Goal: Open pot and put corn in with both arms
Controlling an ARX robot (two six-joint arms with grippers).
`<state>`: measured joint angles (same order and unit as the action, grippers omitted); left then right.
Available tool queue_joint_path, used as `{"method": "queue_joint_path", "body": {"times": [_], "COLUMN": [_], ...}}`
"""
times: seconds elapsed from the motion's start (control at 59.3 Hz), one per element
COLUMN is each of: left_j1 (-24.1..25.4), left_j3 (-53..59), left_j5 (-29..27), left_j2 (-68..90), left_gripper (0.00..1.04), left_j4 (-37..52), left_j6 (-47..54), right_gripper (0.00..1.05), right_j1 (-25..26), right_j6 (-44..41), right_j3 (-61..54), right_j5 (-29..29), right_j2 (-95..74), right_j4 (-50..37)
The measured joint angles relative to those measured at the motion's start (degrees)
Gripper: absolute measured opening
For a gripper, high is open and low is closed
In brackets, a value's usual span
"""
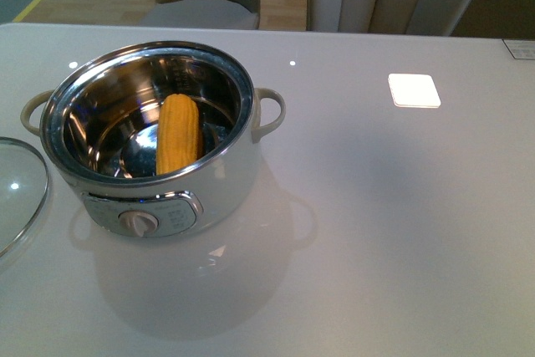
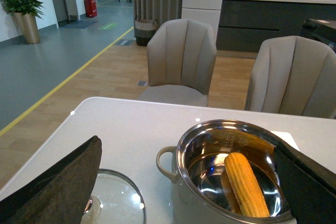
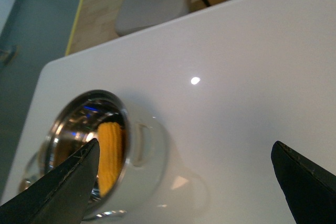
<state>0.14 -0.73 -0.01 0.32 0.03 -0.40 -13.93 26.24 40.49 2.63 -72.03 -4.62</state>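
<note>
From my front camera the glass lid (image 1: pixel 17 190), just left of the pot (image 1: pixel 150 135), runs off the frame edge, so I see only part of its rim. The near wall of the pot hides the lower end of the corn (image 1: pixel 178 133). I can't read the markings around the pot's dial (image 1: pixel 139 222). Neither arm shows there. In the wrist views each gripper's fingers (image 2: pixel 58 182) (image 3: pixel 63 182) are cropped.

White table (image 1: pixel 376 206): pot (image 1: pixel 167 198), glass lid (image 1: pixel 17 190).

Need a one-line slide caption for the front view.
Corn lies inside the open pot; glass lid rests on the white table beside it.
</note>
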Motion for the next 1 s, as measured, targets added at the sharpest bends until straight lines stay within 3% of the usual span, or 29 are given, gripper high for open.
{"method": "queue_joint_path", "body": {"times": [0.169,0.236,0.354,0.692,0.81,0.996], "left_j1": [0.0,0.0,0.0,0.0,0.0,0.0], "left_j3": [0.0,0.0,0.0,0.0,0.0,0.0], "left_j5": [0.0,0.0,0.0,0.0,0.0,0.0], "left_j2": [0.0,0.0,0.0,0.0,0.0,0.0], "left_gripper": [0.98,0.98,0.98,0.98,0.98,0.98], "left_j4": [0.0,0.0,0.0,0.0,0.0,0.0], "left_j6": [0.0,0.0,0.0,0.0,0.0,0.0], "right_gripper": [0.94,0.83,0.62,0.02,0.02,0.02], "right_j1": [3.4,3.0,4.5,8.6,12.3,13.7], "right_j6": [-7.3,-14.4,-22.2,-25.7,-25.9,-25.9], "right_j3": [-6.9,-13.2,-22.3,-31.8,-33.8,-36.2], "right_j5": [-2.8,-10.2,-11.6,-7.6,-3.1,-2.8], "right_j2": [10.7,11.3,13.9,25.0,29.0,34.5], "right_j4": [1.7,-15.3,-32.8,-33.1,-31.2,-28.0]}}
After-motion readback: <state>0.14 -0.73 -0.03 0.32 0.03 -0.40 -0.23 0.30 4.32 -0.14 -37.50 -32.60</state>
